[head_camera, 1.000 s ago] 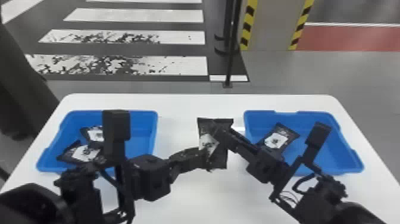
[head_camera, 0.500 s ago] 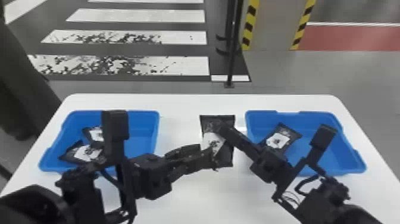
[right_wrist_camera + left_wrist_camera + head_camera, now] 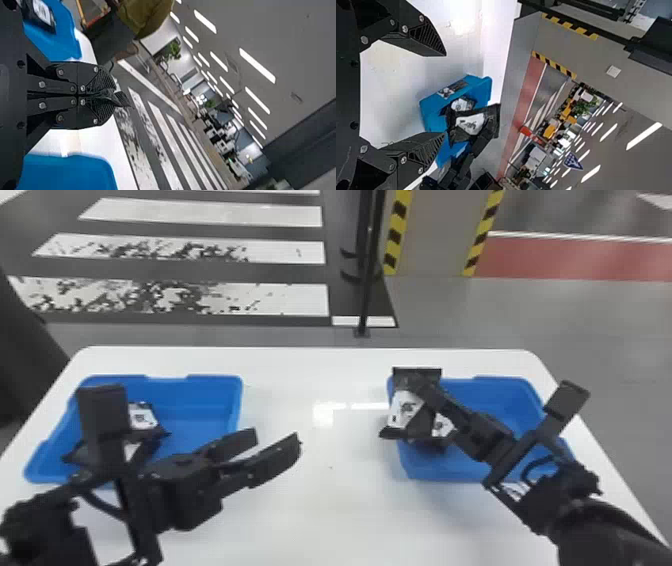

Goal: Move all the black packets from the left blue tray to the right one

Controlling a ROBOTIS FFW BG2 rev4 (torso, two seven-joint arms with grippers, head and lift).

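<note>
Right gripper (image 3: 411,380): fingers clamped on a flat black packet with a white label (image 3: 401,410), which hangs at the inner rim of the right blue plastic tray (image 3: 515,390). Second packet (image 3: 442,427) in that tray, just beside the held one. Left gripper (image 3: 278,436): fingers apart, nothing between. Behind its fingers, left blue plastic tray (image 3: 210,385), holding black packets with white labels (image 3: 141,418).

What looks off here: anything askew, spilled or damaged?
No spill visible. In the head view, the black packet in the right gripper straddles the right tray's inner rim, but it's held, so not alarming. Only oddity: the crosswalk stripes behind are patchy, likely worn paint.
</note>
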